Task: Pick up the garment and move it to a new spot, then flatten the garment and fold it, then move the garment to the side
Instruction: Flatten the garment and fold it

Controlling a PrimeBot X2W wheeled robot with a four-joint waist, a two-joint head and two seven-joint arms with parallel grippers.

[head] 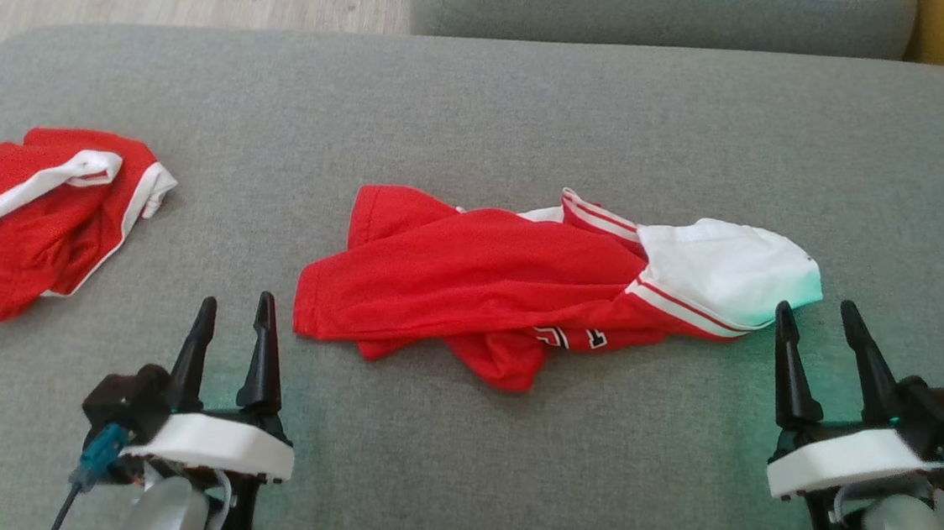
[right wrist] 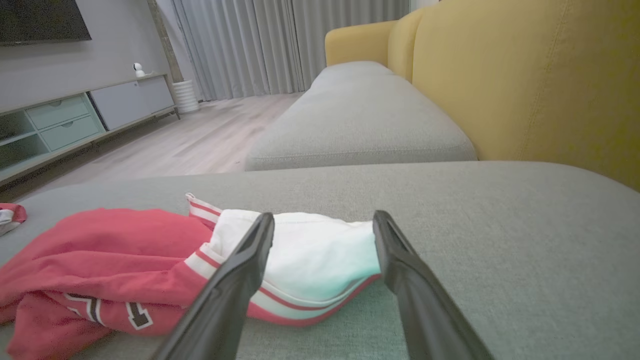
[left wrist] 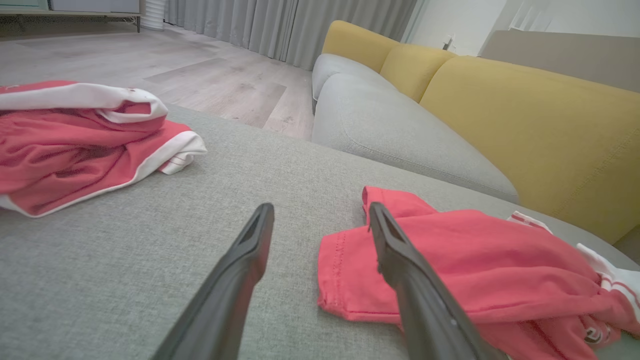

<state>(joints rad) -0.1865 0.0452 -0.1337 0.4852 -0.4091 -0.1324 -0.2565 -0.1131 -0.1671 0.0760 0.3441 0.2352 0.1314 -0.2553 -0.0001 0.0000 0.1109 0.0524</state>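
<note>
The red-and-white garment [head: 487,283] lies crumpled mid-way across the grey sofa cushion [head: 484,106]. The left jaws stand spread and empty just beside its red end. The right jaws, also spread and empty, point at its white end. A second red garment [head: 38,214] lies well apart at the left.

Garment [head: 487,283]: red jersey, white red-striped sleeve. Lay crumpled, unfolded, stretched left to right across frame centre; white end at right, red hem at left.
</note>
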